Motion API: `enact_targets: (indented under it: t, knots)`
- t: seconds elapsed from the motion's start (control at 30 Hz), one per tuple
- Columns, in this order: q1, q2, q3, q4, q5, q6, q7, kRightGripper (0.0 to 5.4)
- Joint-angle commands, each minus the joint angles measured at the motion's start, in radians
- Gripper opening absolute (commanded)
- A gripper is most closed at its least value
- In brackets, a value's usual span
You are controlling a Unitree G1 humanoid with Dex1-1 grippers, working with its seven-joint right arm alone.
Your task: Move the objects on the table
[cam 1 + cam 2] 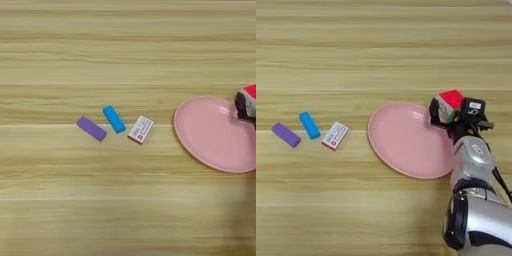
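Your right gripper (448, 112) has its fingers open around the puzzle cube (449, 105), over the pink plate (401, 140) rim near the table (381, 50) right edge; likely a pick-up.

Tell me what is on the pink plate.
Nothing lies on the pink plate; its visible surface is bare. The claw is open around the puzzle cube at its far right rim, and the silver forearm covers that edge.

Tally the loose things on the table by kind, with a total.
Bars: 2, the purple bar and the blue bar
Erasers: 1, the eraser
Plates: 1, the plate
Puzzle cubes: 1, the cube, in the open gripper at the plate's far right edge
Total: 5
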Motion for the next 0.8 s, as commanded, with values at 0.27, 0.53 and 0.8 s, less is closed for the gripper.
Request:
enact_targets:
  t: [0.27, 0.53, 0.8]
  knots:
    - [-0.102, -0.059, 0.013, 0.021, -0.009, 0.022, -0.013, 5.22]
    - [-0.101, -0.061, 0.015, 0.032, -0.017, 0.027, -0.023, 4.33]
    - [-0.097, -0.061, 0.016, 0.023, -0.020, 0.009, -0.018, 3.30]
